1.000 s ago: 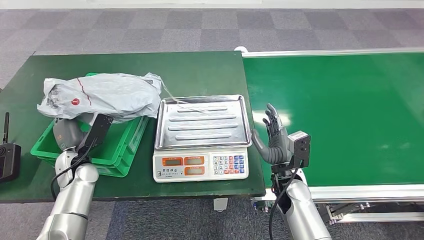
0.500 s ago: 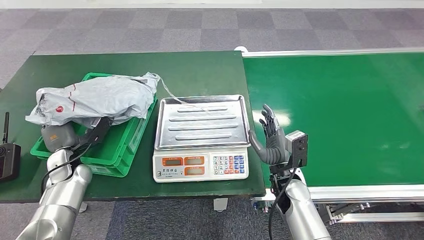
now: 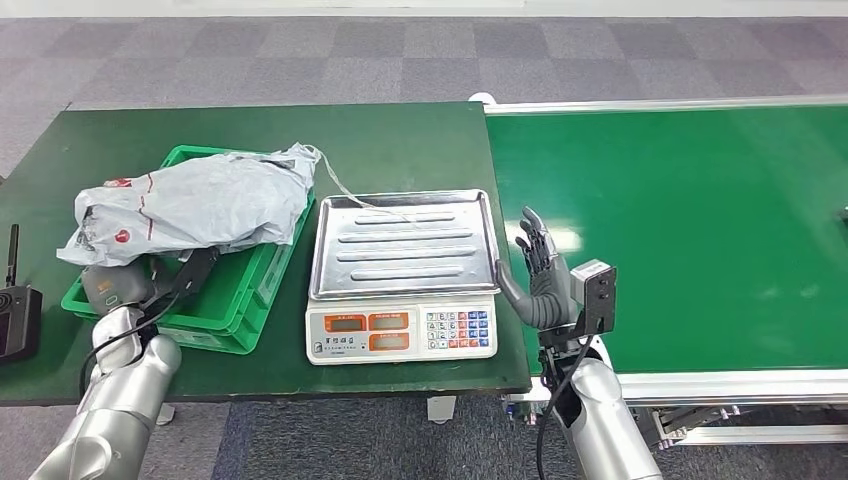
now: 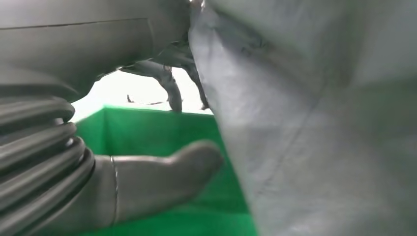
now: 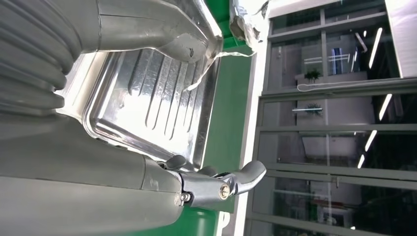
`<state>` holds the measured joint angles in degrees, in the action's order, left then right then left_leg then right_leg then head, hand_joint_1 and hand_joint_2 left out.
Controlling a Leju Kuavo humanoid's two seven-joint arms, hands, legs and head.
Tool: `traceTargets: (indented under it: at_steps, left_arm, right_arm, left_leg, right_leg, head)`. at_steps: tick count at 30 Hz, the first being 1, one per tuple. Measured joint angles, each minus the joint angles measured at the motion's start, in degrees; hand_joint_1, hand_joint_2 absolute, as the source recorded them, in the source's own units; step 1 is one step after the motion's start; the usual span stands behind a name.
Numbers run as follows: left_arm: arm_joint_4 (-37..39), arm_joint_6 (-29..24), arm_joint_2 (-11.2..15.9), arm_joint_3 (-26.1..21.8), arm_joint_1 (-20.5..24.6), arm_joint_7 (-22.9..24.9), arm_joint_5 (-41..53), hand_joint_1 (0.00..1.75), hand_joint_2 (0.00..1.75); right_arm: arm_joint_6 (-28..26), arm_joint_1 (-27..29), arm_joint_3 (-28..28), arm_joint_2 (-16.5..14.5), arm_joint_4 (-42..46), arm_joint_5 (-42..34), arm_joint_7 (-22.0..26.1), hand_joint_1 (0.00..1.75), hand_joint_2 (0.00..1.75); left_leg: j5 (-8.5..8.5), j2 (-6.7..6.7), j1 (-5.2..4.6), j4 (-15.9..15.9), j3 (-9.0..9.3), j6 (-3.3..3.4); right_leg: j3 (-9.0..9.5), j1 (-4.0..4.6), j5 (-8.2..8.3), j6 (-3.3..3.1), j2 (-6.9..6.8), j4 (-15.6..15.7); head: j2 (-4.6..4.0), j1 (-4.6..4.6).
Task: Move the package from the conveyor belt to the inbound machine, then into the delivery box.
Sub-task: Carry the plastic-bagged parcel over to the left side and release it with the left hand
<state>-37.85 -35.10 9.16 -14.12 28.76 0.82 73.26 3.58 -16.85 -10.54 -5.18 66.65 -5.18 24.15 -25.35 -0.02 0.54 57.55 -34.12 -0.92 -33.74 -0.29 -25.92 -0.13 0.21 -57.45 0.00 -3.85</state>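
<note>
Lying in green crate, grey pkg; red marks unreadable.

I see a dark green worktop, a small black handheld radio with an antenna at its left edge, grey carpet-tile floor beyond, glass-walled office partitions behind.

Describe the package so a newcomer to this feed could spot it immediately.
Find the dark green table left of the conveyor belt. On its left side sits a green crate, beside the scale. The package is the crumpled grey plastic bag with red marks lying across that crate.
</note>
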Motion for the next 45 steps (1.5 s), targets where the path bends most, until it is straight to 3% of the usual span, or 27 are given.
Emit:
traceTargets:
  at_steps: [1, 4, 5, 10, 18, 28, 37, 45]
  left_arm:
    - [0.4, 0.0, 0.2, 0.0, 0.2, 1.9, 2.2, 1.59, 1.75]
    - [1.6, 0.7, 1.0, 0.0, 0.6, 7.1, 8.3, 0.28, 1.75]
    - [1.9, 1.0, 1.3, 0.0, 0.7, 8.8, 10.0, 0.00, 1.75]
    - [2.3, 0.9, 3.6, 0.6, 1.3, 19.4, 13.6, 0.00, 1.75]
    - [-0.9, -2.6, 7.4, 3.3, -0.4, 23.7, 13.6, 0.00, 1.75]
    - [-6.0, -3.8, 12.9, 12.1, -3.3, 32.5, 13.6, 0.00, 1.75]
    - [-4.3, 0.0, 20.0, 22.2, -3.5, 33.2, 13.6, 0.00, 1.75]
    - [-5.5, 2.6, 24.8, 22.2, -8.3, 33.2, 13.6, 0.00, 1.75]
  right_arm:
    - [0.1, 0.0, 0.0, 0.0, 0.1, 0.1, -0.1, 0.00, 1.75]
    - [0.2, 0.1, 0.0, 0.0, 0.5, 0.2, -0.1, 0.00, 1.75]
    - [0.2, 0.1, 0.0, 0.0, 0.6, 0.3, -0.2, 0.00, 1.75]
    - [0.7, 0.9, 0.0, 0.0, 0.9, 0.4, -0.3, 0.00, 1.75]
    - [1.3, 2.6, 0.0, 0.0, 1.5, -0.2, 0.0, 0.00, 1.75]
    - [1.1, 3.4, -0.4, 0.0, 1.7, -0.3, 0.0, 0.00, 1.75]
    - [1.1, 4.8, -0.5, 0.2, 2.8, -1.0, 0.2, 0.00, 1.75]
    - [1.2, 7.1, 0.0, 0.7, 5.3, -1.1, 0.0, 0.00, 1.75]
  left_leg:
    - [0.00, 0.00, 0.00, 0.0, 0.00, 0.00]
    - [0.00, 0.01, 0.01, 0.0, 0.00, 0.00]
    - [0.00, 0.01, 0.01, 0.0, 0.00, 0.00]
    - [-0.01, 0.25, 0.01, 0.0, 0.00, -0.01]
    - [-0.01, 0.21, 0.02, 0.0, -0.04, -0.01]
    - [0.00, 0.20, 0.03, 0.0, -0.03, -0.02]
    - [-0.01, 0.22, 0.05, 0.0, -0.04, -0.02]
    - [-0.06, 0.24, 0.06, 0.0, -0.07, -0.10]
  right_leg:
    - [-0.01, 0.00, 0.00, 0.00, 0.00, 0.0]
    - [-0.02, 0.01, 0.00, 0.00, 0.02, 0.0]
    - [-0.02, 0.02, 0.00, 0.00, 0.02, 0.0]
    - [-0.09, 0.02, 0.02, -0.03, 0.18, 0.0]
    - [-0.12, 0.03, -0.01, -0.06, 0.16, 0.0]
    - [-0.11, 0.03, 0.00, -0.07, 0.13, 0.0]
    - [-0.14, 0.04, -0.01, -0.08, 0.15, 0.0]
    - [-0.18, 0.04, -0.07, -0.14, 0.17, 0.0]
  head:
    - [0.00, 0.00]
    - [0.00, 0.00]
    - [0.00, 0.00]
    - [0.00, -0.01]
    - [0.00, 0.00]
    - [0.00, 0.00]
    - [0.00, 0.00]
    - [0.00, -0.01]
